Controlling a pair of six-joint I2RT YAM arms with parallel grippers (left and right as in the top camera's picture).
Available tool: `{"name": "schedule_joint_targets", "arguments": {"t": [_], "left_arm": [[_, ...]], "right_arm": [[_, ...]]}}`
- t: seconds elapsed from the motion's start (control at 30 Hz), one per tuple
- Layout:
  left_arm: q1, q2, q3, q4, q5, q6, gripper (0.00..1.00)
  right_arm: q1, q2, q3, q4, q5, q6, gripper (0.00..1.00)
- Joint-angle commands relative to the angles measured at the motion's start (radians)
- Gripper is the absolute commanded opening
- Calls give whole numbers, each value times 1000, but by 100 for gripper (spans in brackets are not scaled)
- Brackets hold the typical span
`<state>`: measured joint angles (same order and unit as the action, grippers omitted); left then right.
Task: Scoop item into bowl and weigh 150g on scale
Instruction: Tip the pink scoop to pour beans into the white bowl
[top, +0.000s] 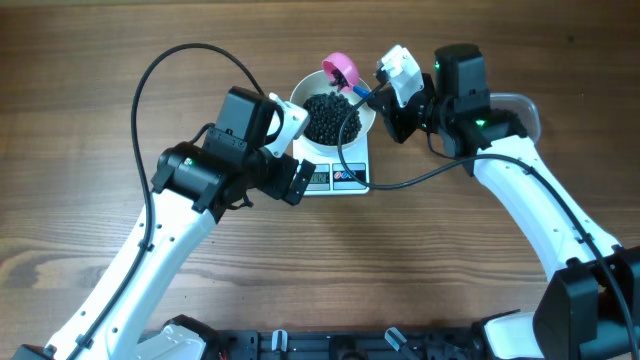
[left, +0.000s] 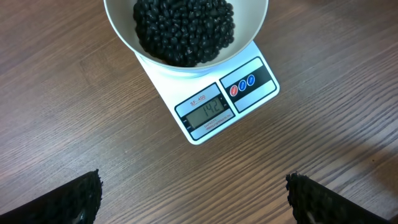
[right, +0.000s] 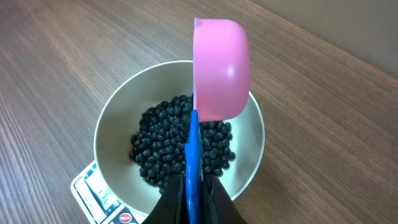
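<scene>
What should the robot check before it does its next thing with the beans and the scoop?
1. The bowl, holding black beads, sits on the scale: ok.
2. The display shows 150: not ok, it seems to read 142.
3. The right gripper is shut on the blue handle of the pink scoop: ok.
4. The tipped pink scoop is empty: cannot tell.
5. The left gripper is open, away from the scale: ok.

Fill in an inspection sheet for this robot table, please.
Surface: brown wooden table.
Job's things: round white bowl of small black beans sits on flat white digital scale; display seems to read 142.
Clutter: clear plastic tub, partly hidden behind right arm.
Grippers: left fingers open, hovering near the scale; right fingers shut on blue handle of pink plastic scoop, tipped over the bowl.
Cables: black cable loops above left arm.
Surroundings: nothing seen.
</scene>
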<state>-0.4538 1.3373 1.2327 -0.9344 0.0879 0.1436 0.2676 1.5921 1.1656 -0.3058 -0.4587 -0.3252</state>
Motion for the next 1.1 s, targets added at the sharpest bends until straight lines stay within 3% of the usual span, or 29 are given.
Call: {"name": "schedule_joint_targets", "arguments": {"t": [0.0,1.07], "left_arm": [[-3,2,-8,3,15,-10,100],[-3,2,-8,3,15,-10,100]], "right_arm": [[4,-23,12,9,14,-68,4],[4,-23,12,6,13,-5,4]]}}
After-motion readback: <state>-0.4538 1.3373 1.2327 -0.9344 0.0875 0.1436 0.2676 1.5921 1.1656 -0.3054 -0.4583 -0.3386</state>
